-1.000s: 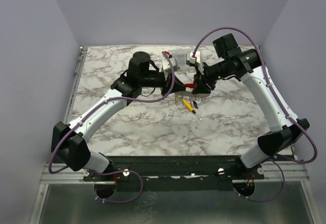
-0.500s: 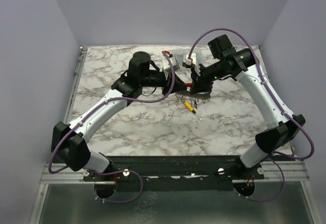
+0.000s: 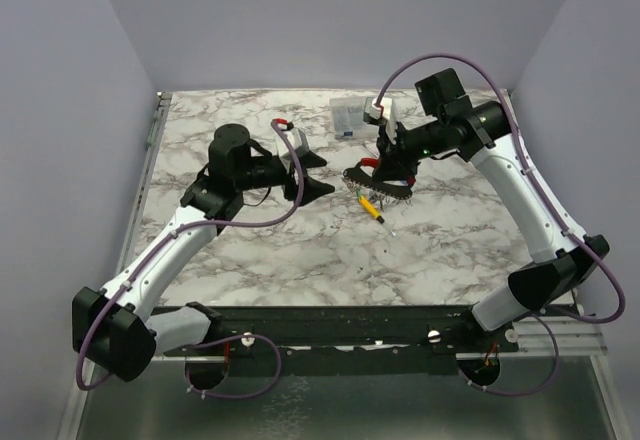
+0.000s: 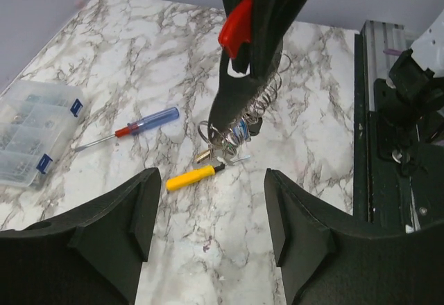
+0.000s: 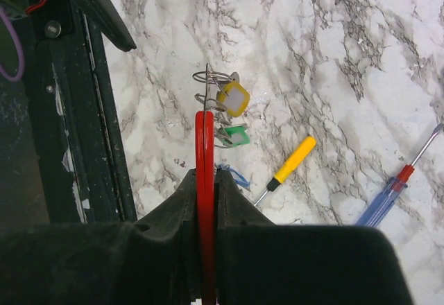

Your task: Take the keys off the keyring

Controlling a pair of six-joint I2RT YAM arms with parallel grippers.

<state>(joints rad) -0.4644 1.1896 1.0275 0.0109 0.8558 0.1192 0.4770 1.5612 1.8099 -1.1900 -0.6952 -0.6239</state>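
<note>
My right gripper [image 5: 205, 177] is shut on the red strap [image 5: 205, 145] of the keyring [image 5: 211, 86] and holds it above the marble table. Off the ring's wire coils hang the keys: a yellow-headed one [image 5: 234, 99], a green one [image 5: 236, 135] and a blue one [image 5: 236, 177] beside my fingers. In the left wrist view the strap [image 4: 236, 17] and the keys [image 4: 232, 135] dangle from the right gripper's black fingers [image 4: 267, 21]. My left gripper [image 4: 211, 232] is open and empty, well apart from the ring. From above, the left gripper [image 3: 318, 173] stands left of the right gripper [image 3: 385, 172].
A yellow-handled screwdriver [image 4: 191, 177] lies on the table just under the hanging keys. A red-and-blue-handled screwdriver [image 4: 139, 123] lies farther back. A clear plastic parts box [image 3: 349, 117] sits near the back edge. Purple walls enclose the table.
My left gripper has opened and drawn back to the left, away from the keyring. The right gripper has shut on the red strap and holds it alone.
</note>
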